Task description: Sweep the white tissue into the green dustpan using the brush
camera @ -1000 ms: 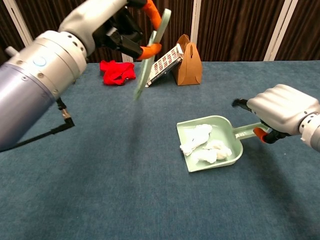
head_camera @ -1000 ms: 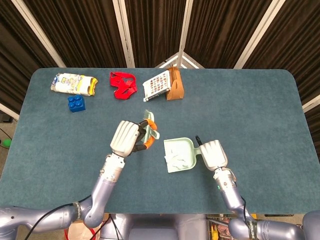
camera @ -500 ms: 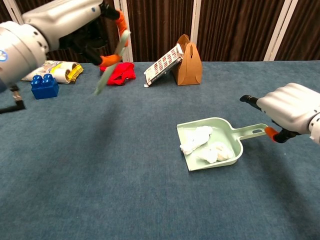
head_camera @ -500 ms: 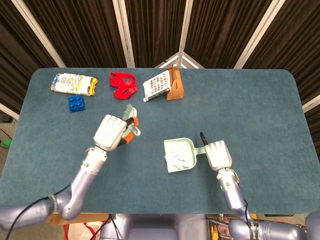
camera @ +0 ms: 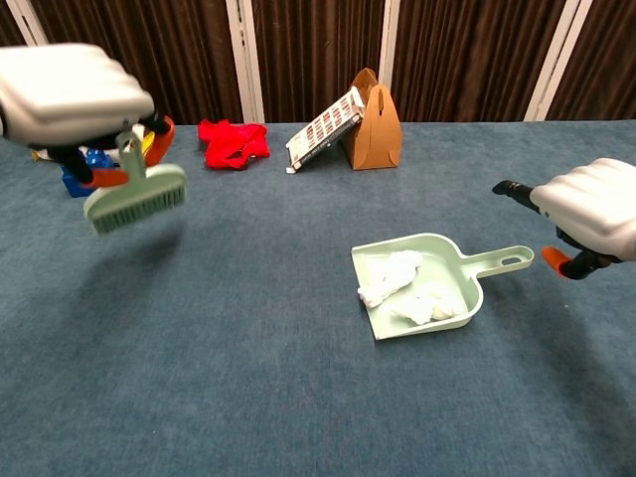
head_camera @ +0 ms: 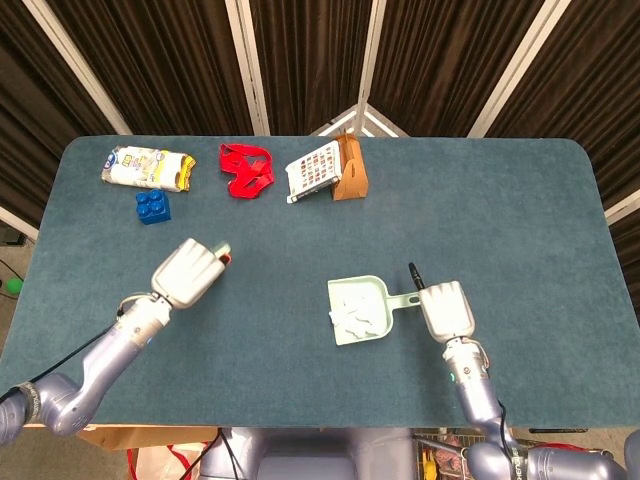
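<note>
The green dustpan (head_camera: 372, 296) (camera: 452, 256) lies flat on the table right of centre. The crumpled white tissue (head_camera: 350, 316) (camera: 405, 287) sits inside it. My left hand (head_camera: 187, 272) (camera: 72, 92) is letting go of the pale green brush (camera: 135, 199) above the left part of the table, bristles down, far from the pan. In the head view the brush is almost wholly hidden under that hand. My right hand (head_camera: 445, 308) (camera: 586, 206) hovers just right of the dustpan's handle (camera: 502, 260), apart from it and holding nothing, thumb sticking out.
Along the far side lie a snack bag (head_camera: 147, 167), a blue toy brick (head_camera: 152, 205), a red cloth (head_camera: 246, 170) (camera: 233, 141) and a brown box with a printed card (head_camera: 330, 172) (camera: 350, 121). The teal table (head_camera: 500, 210) ends near my arms.
My left hand has swung the brush leftward, away from the dustpan, and lower. My right hand has let go of the dustpan handle and drawn back to the right.
</note>
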Tool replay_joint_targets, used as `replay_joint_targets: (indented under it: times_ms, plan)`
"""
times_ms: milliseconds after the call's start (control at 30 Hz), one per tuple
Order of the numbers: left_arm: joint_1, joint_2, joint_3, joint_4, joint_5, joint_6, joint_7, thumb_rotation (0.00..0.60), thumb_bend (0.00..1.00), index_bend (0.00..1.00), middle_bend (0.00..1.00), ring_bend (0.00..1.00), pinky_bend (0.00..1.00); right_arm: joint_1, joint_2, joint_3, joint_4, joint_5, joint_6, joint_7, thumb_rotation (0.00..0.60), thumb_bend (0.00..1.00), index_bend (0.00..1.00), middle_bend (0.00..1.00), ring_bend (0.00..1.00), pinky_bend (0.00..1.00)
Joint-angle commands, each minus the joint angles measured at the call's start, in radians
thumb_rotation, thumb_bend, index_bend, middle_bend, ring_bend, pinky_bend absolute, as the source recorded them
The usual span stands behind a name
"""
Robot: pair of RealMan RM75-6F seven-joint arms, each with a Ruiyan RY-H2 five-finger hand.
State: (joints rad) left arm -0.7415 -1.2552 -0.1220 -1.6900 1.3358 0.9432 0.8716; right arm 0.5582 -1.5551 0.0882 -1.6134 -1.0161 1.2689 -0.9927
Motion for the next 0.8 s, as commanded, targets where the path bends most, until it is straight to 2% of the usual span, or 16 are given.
replay_joint_targets:
  times_ms: [33, 67, 100, 200, 233, 300, 400, 467, 500, 567, 633, 700, 733, 800]
  plan:
    - [-0.003, 0.005, 0.039, -0.047, -0.059, -0.005, 0.112, 0.6, 0.0, 0.01, 0.41, 0.66, 0.77, 0.0, 0.004, 0.0, -0.01, -0.005, 0.006, -0.002, 0.6, 0.51, 0.0, 0.93, 0.86, 0.94]
    - [-0.001, 0.001, 0.039, -0.06, -0.075, 0.005, 0.127, 0.6, 0.0, 0.0, 0.32, 0.6, 0.71, 0.001, 0.007, 0.001, -0.014, -0.006, 0.007, -0.003, 0.6, 0.51, 0.0, 0.93, 0.86, 0.94]
    - [0.0, -0.002, 0.039, -0.073, -0.086, 0.014, 0.138, 0.6, 0.0, 0.0, 0.18, 0.5, 0.61, 0.001, 0.009, 0.002, -0.019, -0.006, 0.009, -0.004, 0.6, 0.51, 0.0, 0.93, 0.86, 0.94]
    - [0.002, -0.002, 0.036, -0.116, -0.093, 0.035, 0.128, 0.6, 0.0, 0.0, 0.01, 0.29, 0.43, 0.005, 0.019, 0.009, -0.032, -0.006, 0.014, -0.007, 0.6, 0.51, 0.0, 0.93, 0.86, 0.94]
    - [0.003, 0.001, 0.034, -0.13, -0.085, 0.044, 0.113, 0.6, 0.0, 0.0, 0.0, 0.21, 0.37, 0.006, 0.022, 0.012, -0.038, -0.004, 0.015, -0.008, 0.6, 0.51, 0.0, 0.93, 0.86, 0.94]
    - [0.008, 0.005, 0.031, -0.151, -0.068, 0.06, 0.074, 0.6, 0.0, 0.0, 0.0, 0.14, 0.3, 0.006, 0.028, 0.013, -0.045, -0.001, 0.016, -0.01, 0.6, 0.51, 0.0, 0.93, 0.86, 0.94]
    - [0.021, 0.014, 0.023, -0.181, -0.04, 0.097, 0.017, 0.6, 0.0, 0.0, 0.0, 0.12, 0.27, 0.004, 0.037, 0.013, -0.059, 0.002, 0.021, -0.011, 0.6, 0.51, 0.0, 0.92, 0.85, 0.93]
    - [0.039, 0.023, 0.023, -0.202, -0.029, 0.129, -0.016, 0.6, 0.0, 0.0, 0.0, 0.12, 0.27, 0.003, 0.042, 0.013, -0.071, 0.0, 0.024, -0.006, 0.6, 0.51, 0.0, 0.88, 0.81, 0.89]
    - [0.049, 0.029, 0.024, -0.214, -0.028, 0.146, -0.031, 0.6, 0.0, 0.0, 0.0, 0.11, 0.27, 0.001, 0.046, 0.011, -0.076, -0.002, 0.026, -0.002, 0.6, 0.51, 0.0, 0.8, 0.75, 0.83]
    - [0.089, 0.044, 0.027, -0.248, -0.027, 0.2, -0.082, 0.6, 0.0, 0.0, 0.0, 0.07, 0.25, -0.006, 0.059, 0.011, -0.092, -0.008, 0.03, 0.019, 0.6, 0.51, 0.0, 0.61, 0.57, 0.65]
    - [0.137, 0.057, 0.036, -0.286, -0.026, 0.258, -0.148, 0.6, 0.0, 0.0, 0.0, 0.02, 0.2, -0.02, 0.081, 0.012, -0.122, -0.007, 0.033, 0.059, 0.6, 0.51, 0.0, 0.34, 0.29, 0.38]
    - [0.201, 0.074, 0.056, -0.326, -0.006, 0.327, -0.254, 0.6, 0.0, 0.0, 0.0, 0.01, 0.16, -0.043, 0.112, 0.018, -0.174, 0.011, 0.03, 0.124, 0.6, 0.48, 0.0, 0.15, 0.1, 0.22]
    - [0.241, 0.095, 0.077, -0.346, 0.013, 0.365, -0.309, 0.6, 0.0, 0.0, 0.0, 0.0, 0.14, -0.06, 0.138, 0.022, -0.211, 0.024, 0.026, 0.176, 0.6, 0.46, 0.0, 0.08, 0.04, 0.16]
    - [0.295, 0.133, 0.117, -0.369, 0.045, 0.403, -0.377, 0.6, 0.0, 0.0, 0.0, 0.0, 0.1, -0.085, 0.182, 0.026, -0.264, 0.04, 0.02, 0.248, 0.6, 0.41, 0.0, 0.01, 0.0, 0.08]
